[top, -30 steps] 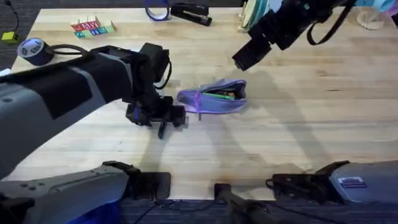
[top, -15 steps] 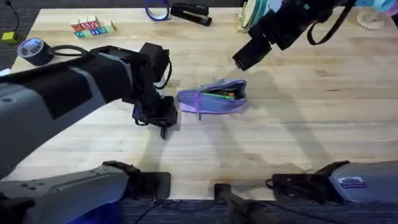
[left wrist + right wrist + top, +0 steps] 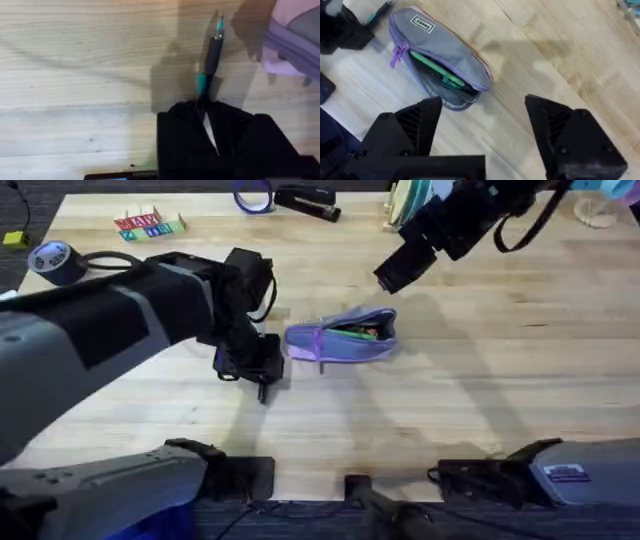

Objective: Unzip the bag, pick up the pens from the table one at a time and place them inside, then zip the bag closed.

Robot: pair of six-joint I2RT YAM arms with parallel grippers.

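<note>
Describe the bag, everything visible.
The bag is a small oblong fabric pouch, lavender-purple with a grey-blue side panel carrying a small label. It lies on its side on the table, near the middle. The zipper along its top is open, the purple pull at one end. A green pen lies inside, showing through the opening. Neither gripper touches it: the left gripper sits beside its pull end, and the right gripper hangs above, open.

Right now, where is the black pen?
The black pen lies on the table just left of the open bag, its near end between the left gripper fingers; the left wrist view shows it.
</note>
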